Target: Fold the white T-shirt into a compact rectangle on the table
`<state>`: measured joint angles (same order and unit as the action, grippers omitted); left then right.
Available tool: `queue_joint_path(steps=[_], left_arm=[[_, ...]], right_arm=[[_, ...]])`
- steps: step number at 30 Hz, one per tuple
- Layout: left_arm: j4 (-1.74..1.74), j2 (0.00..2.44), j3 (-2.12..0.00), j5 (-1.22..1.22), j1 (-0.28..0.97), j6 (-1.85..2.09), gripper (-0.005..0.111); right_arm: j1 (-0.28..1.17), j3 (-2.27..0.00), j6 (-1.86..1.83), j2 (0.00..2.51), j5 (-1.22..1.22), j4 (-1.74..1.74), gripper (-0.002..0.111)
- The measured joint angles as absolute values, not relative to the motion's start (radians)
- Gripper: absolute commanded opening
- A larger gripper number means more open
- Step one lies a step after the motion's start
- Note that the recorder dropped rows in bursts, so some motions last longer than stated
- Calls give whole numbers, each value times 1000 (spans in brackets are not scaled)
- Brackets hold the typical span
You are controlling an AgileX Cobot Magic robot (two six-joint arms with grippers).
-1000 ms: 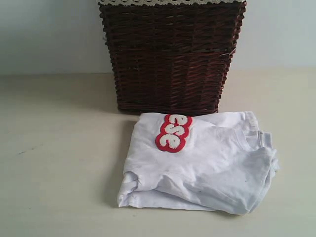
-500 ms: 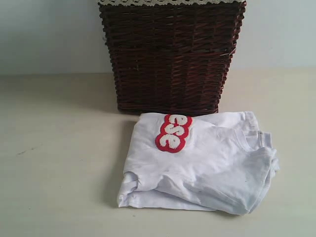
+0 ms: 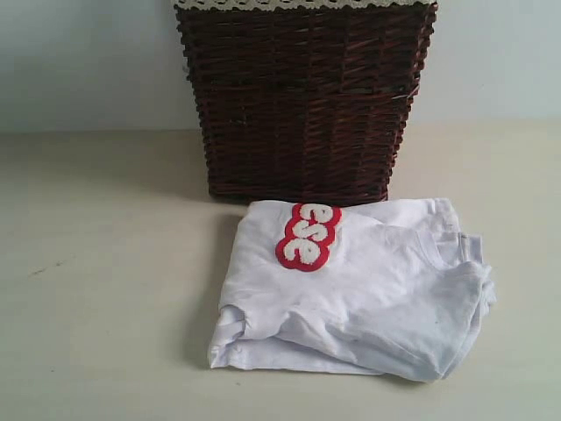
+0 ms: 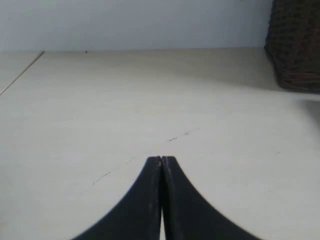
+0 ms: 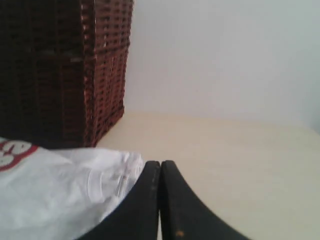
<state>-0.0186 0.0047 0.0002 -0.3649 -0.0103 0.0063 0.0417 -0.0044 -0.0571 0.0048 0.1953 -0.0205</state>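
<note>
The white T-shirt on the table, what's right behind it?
A dark wicker basket with lace trim stands just behind the white T-shirt; whether they touch is unclear. The basket's inside is hidden.

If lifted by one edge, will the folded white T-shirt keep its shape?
Probably not: the white T-shirt lies in loose, rumpled layers, so it would likely sag and unfold. Pushed, it may bunch up on the matte table.

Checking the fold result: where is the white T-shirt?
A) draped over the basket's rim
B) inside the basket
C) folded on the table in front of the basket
C: the white T-shirt lies folded on the table, in front of the wicker basket.
</note>
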Motion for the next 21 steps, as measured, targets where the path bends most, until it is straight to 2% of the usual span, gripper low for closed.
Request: queue_joint_path(steps=[6, 21], left_arm=[[-19, 5, 0, -365, -10, 6, 0], [-19, 5, 0, -365, -10, 6, 0]], right_arm=[[42, -4, 51, 5, 252, -20, 0], [42, -4, 55, 5, 270, -18, 0]])
